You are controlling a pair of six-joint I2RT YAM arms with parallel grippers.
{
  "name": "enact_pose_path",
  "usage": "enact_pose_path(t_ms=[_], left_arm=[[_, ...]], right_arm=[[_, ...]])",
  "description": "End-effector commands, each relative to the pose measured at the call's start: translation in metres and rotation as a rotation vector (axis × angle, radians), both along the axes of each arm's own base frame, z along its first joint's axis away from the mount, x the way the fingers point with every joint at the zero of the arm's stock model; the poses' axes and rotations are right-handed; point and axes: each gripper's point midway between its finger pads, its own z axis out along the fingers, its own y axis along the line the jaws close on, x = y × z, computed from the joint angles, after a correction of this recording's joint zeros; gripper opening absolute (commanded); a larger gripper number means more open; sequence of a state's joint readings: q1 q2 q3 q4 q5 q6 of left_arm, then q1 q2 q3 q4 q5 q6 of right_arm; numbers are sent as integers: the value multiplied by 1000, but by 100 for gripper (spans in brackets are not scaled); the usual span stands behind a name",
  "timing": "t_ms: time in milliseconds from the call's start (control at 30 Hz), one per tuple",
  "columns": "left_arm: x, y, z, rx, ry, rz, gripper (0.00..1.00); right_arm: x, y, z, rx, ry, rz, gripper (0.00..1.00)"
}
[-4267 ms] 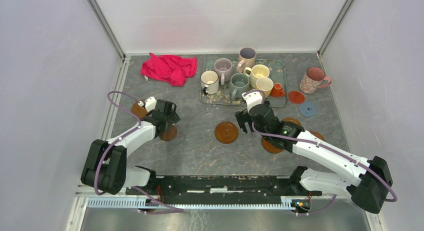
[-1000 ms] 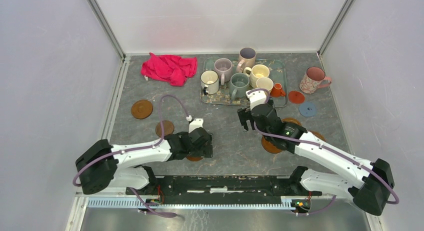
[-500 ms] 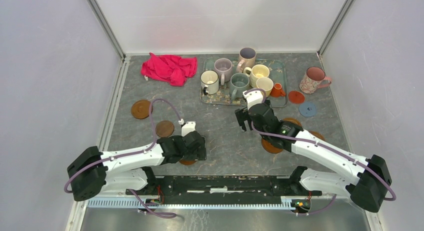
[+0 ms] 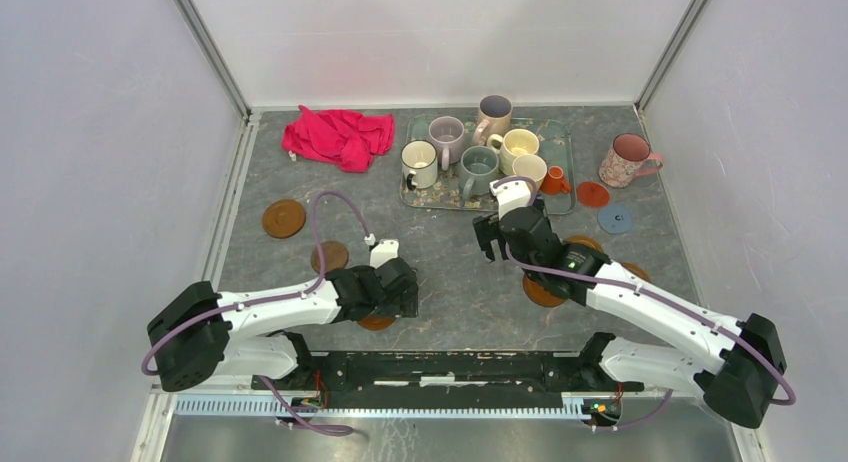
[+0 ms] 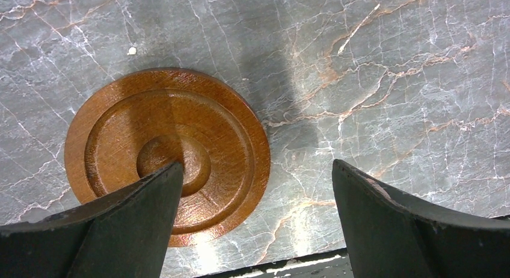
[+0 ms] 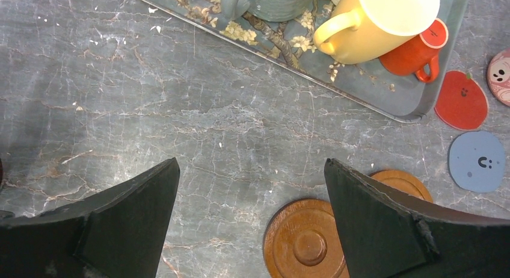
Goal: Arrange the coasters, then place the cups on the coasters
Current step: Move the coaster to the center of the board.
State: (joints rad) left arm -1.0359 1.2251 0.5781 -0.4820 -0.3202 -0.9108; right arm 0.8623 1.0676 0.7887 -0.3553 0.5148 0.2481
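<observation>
Arranging the coasters looks to be the step in hand, since no cup sits on one yet. The left fingers [image 5: 120, 230] hang spread wide and empty just above an amber coaster [image 5: 180, 121], which lies flat on the tabletop [image 5: 391, 79] close to the near edge. One finger overlaps the disc and the other stands over bare stone.

The right fingers [image 6: 385, 224] are also released, with nothing between them. They hover over bare tabletop just beside the tray [image 6: 385, 106], with an amber pair [image 6: 304, 242] of coasters lying nearer the arm's base. A dark coaster [image 4: 284, 218] and a brown coaster [image 4: 330, 255] lie to the left. A red coaster [image 4: 592, 193] and a blue coaster [image 4: 615, 218] lie to the right.

Most cups [image 4: 478, 167] stand crowded on the tray, and a floral cup [image 4: 628, 160] stands alone at the far right.

Next, I judge, the right fingers must drop low over one of the amber pair and straddle its rim. A thin, glossy disc may slide rather than lift.
</observation>
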Motion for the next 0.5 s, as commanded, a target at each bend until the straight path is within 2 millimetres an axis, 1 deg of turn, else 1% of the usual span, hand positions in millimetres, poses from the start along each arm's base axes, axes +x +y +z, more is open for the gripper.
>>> enact_pose_path(t_ms=[0, 267, 367, 467], left_arm=[[-5, -3, 2, -1, 24, -33, 100], [9, -17, 37, -37, -38, -46, 100], [16, -20, 53, -49, -78, -41, 100], [25, -23, 71, -72, -132, -34, 100]], right_arm=[[3, -3, 20, 49, -51, -39, 98], [1, -22, 20, 27, -53, -130, 98], [-2, -31, 12, 21, -35, -177, 98], [-7, -41, -1, 21, 2, -218, 98]])
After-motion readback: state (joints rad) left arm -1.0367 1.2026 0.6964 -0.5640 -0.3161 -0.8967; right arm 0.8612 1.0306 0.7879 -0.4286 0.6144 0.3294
